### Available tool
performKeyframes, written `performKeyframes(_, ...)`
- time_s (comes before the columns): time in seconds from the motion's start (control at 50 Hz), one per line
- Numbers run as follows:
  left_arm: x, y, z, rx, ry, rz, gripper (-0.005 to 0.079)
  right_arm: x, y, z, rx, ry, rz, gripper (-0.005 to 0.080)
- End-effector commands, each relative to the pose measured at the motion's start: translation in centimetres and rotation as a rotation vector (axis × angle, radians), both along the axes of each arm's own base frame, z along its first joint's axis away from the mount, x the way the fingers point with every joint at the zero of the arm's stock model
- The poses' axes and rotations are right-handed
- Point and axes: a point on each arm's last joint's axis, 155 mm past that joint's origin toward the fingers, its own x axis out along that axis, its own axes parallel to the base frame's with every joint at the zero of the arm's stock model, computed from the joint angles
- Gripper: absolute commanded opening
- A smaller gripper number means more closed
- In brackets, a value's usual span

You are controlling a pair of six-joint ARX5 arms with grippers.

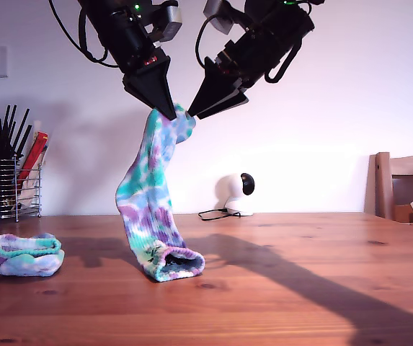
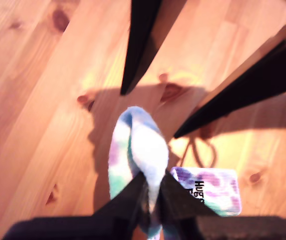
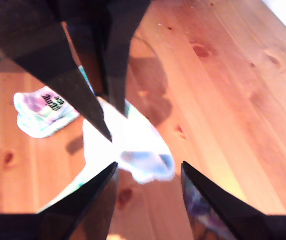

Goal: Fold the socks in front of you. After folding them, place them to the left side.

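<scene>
One tie-dyed sock (image 1: 148, 194) hangs from my first gripper (image 1: 169, 109), which is shut on its top end high over the table. Its lower end (image 1: 174, 263) rests curled on the wood. In the first wrist view the sock (image 2: 143, 150) runs down from my first gripper (image 2: 151, 175) to the lettered end (image 2: 207, 190). My second gripper (image 1: 195, 112) is open right beside the pinched top, on the exterior view's right. Its fingers (image 3: 98, 200) straddle the sock (image 3: 128, 145) without closing on it. A second sock (image 1: 26, 254) lies folded at the exterior view's left.
A wire holder (image 1: 8, 180) with black utensils stands at the back on the exterior view's left. A small white round device (image 1: 236, 193) with a cable sits at the back of the wooden table (image 1: 300, 288). A chair (image 1: 408, 184) stands at the exterior view's right.
</scene>
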Motion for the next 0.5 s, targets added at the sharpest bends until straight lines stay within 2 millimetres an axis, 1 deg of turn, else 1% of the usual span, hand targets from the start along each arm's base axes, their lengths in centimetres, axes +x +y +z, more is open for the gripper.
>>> performKeyframes(0.0, -0.2, -0.5, -0.2, -0.015, 0.010, -0.017, -0.0020, -0.5, 0.4, 1.8, 0.030, -0.027, 0.022, 0.0358)
performKeyframes(0.12, -0.5, -0.9, 0.1, -0.041, 0.019, -0.032, -0.0020, -0.5, 0.7, 2.1, 0.041, -0.041, 0.033, 0.0353)
performKeyframes(0.18, -0.6, -1.0, 0.1, -0.046, 0.021, -0.036, -0.0020, -0.5, 0.8, 2.1, 0.042, -0.041, 0.033, 0.0340)
performKeyframes(0.24, -0.8, -1.2, 0.2, -0.052, 0.023, -0.042, -0.0020, -0.6, 0.7, 2.0, 0.040, -0.037, 0.033, 0.0308)
performKeyframes(0.28, -0.8, -1.3, 0.2, -0.055, 0.025, -0.045, -0.0020, -0.6, 0.7, 2.0, 0.039, -0.035, 0.034, 0.0277)
performKeyframes(0.32, -0.9, -1.4, 0.2, -0.056, 0.025, -0.046, -0.0021, -0.7, 0.8, 2.0, 0.043, -0.033, 0.037, 0.0225)
performKeyframes(0.44, -1.2, -1.8, 0.2, -0.060, 0.028, -0.055, -0.0020, -1.2, 1.2, 2.4, 0.071, -0.021, 0.065, -0.0020)
performKeyframes(0.48, -1.2, -1.9, 0.3, -0.062, 0.028, -0.058, -0.0020, -1.3, 1.2, 2.4, 0.071, -0.019, 0.065, -0.0009)
